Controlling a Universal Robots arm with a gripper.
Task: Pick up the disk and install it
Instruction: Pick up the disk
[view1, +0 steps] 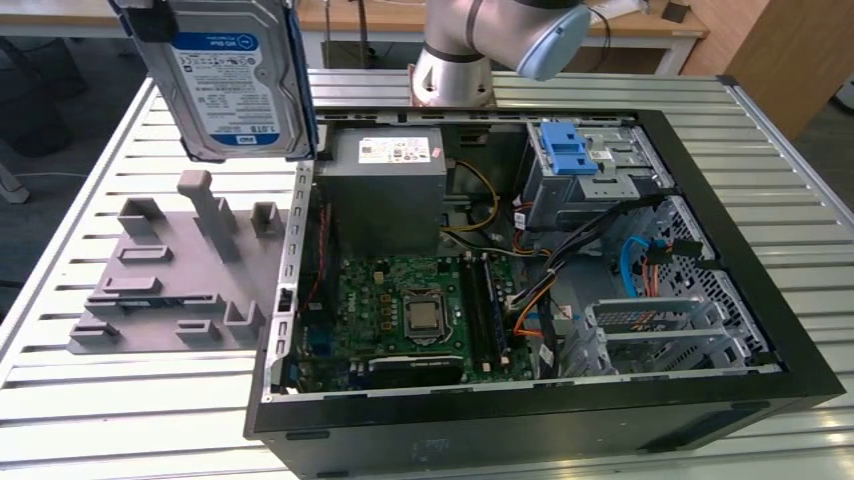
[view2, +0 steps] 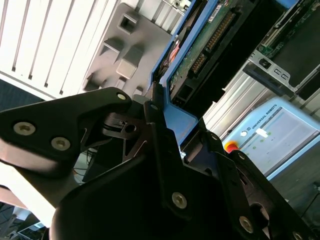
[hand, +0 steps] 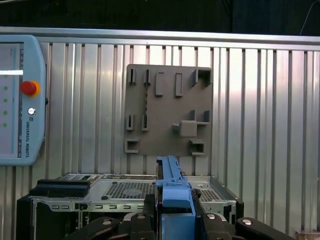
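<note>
My gripper (hand: 176, 215) is closest, its black jaws clamped on the blue rail of the disk (view1: 238, 85). I hold it upright in the air above the grey fixture plate (view1: 174, 280), at the exterior view's left of the open computer case (view1: 534, 425). Both rest on a slatted metal table (view1: 80, 420), where a teach pendant (hand: 20, 100) also lies. A wooden panel (view1: 787, 50) stands beyond.

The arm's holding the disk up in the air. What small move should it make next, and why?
Probably carry the disk toward the exterior view's right, over the open case: the gripper holds it raised on the grey fixture plate's side, outside the case.
</note>
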